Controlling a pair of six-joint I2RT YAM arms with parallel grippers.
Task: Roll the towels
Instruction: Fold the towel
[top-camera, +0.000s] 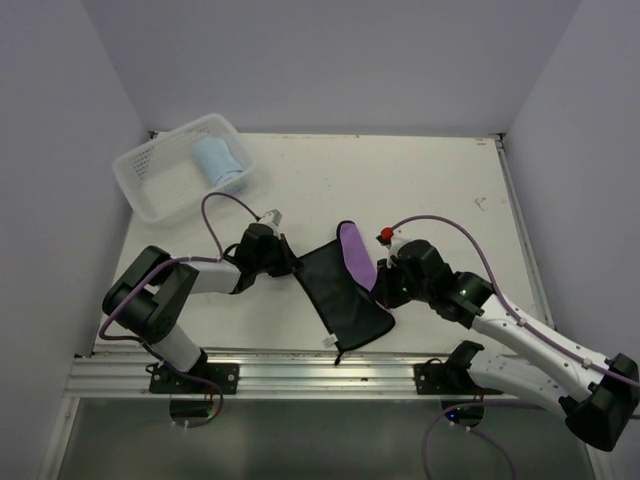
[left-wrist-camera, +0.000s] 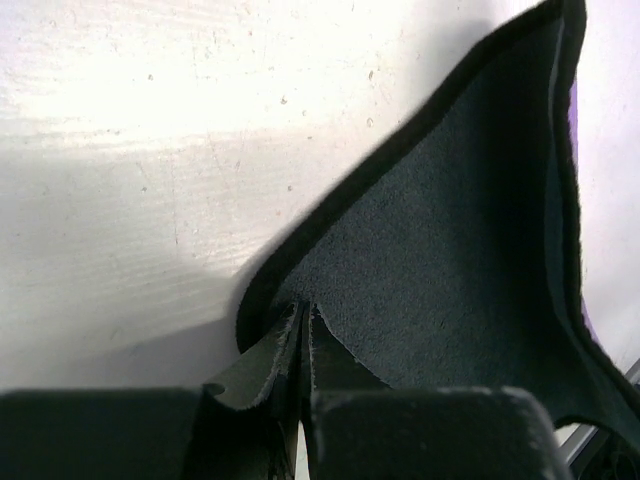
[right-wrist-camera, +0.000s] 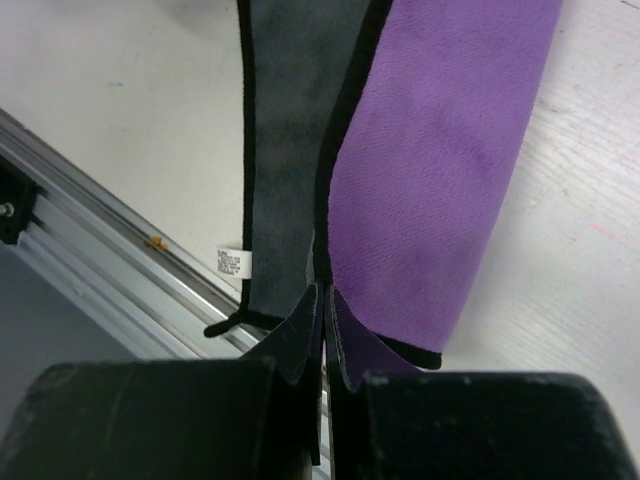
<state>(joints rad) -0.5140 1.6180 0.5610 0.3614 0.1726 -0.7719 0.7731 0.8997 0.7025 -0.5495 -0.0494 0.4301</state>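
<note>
A purple towel (top-camera: 340, 295) lies dark grey face up at the table's front middle, its right side folded over so the purple back (top-camera: 357, 250) shows. My left gripper (top-camera: 295, 262) is shut on the towel's upper left corner; the left wrist view shows the jaws (left-wrist-camera: 303, 315) pinching the dark cloth (left-wrist-camera: 450, 250). At the fold on the right edge my right gripper (top-camera: 380, 290) is shut too, its jaws (right-wrist-camera: 325, 295) closed where the grey face (right-wrist-camera: 285, 130) meets the purple flap (right-wrist-camera: 440, 160). A light blue towel (top-camera: 218, 160) sits rolled in the basket.
The white lattice basket (top-camera: 150, 205) stands at the back left of the table. An aluminium rail (top-camera: 300, 372) runs along the table's front edge, just below the towel's lower corner. A small white label (right-wrist-camera: 232, 263) hangs at the towel's near edge.
</note>
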